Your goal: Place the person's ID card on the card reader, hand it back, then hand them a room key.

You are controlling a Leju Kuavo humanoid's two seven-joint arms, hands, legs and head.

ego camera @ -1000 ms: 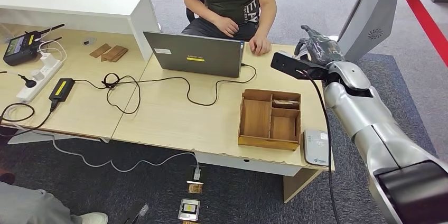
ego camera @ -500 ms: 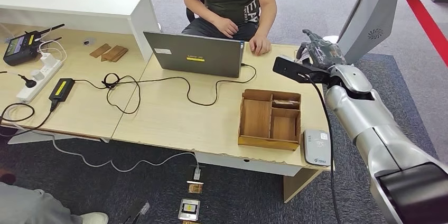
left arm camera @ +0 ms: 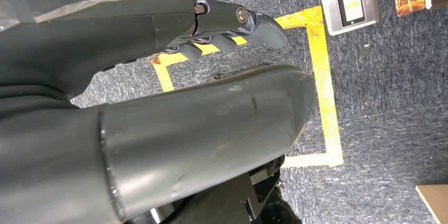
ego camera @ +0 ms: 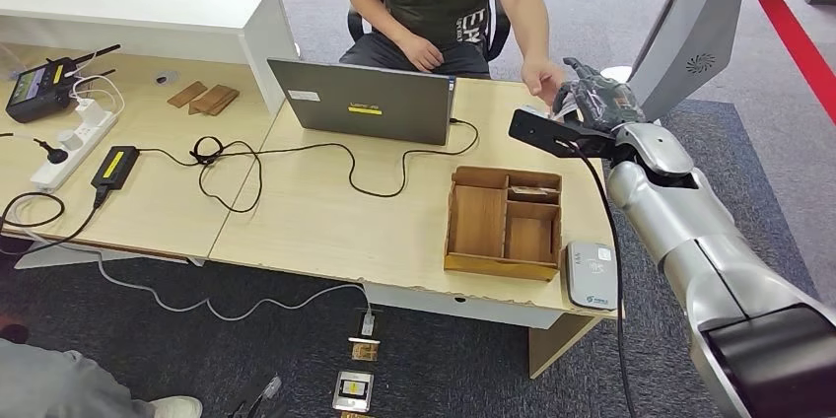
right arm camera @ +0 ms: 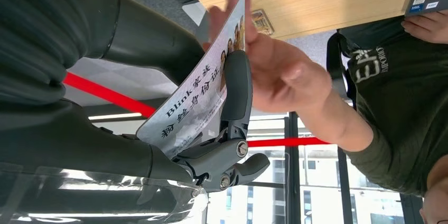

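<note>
My right hand (ego camera: 592, 98) is raised over the table's far right corner, beside the seated person. It holds the ID card (right arm camera: 198, 100), a white card with printed text and a photo, between its thumb and dark fingers (right arm camera: 236, 89). The person's hand (ego camera: 540, 78) has reached out toward the card's far end (right arm camera: 274, 71). The grey card reader (ego camera: 590, 275) lies at the table's near right corner. A wooden tray (ego camera: 498, 266) left of it has a card-like item in its far right compartment (ego camera: 533, 193). My left hand (left arm camera: 227, 23) hangs above the carpet, holding nothing.
An open laptop (ego camera: 365, 103) stands in front of the person, with black cables (ego camera: 296, 157) trailing across the table. A power strip (ego camera: 69, 147) and a controller (ego camera: 39, 88) lie on the left desk. A white shelf (ego camera: 148, 4) stands at the back left.
The person's hand has lifted off the table and reached across toward the ID card. My right hand has barely moved.
</note>
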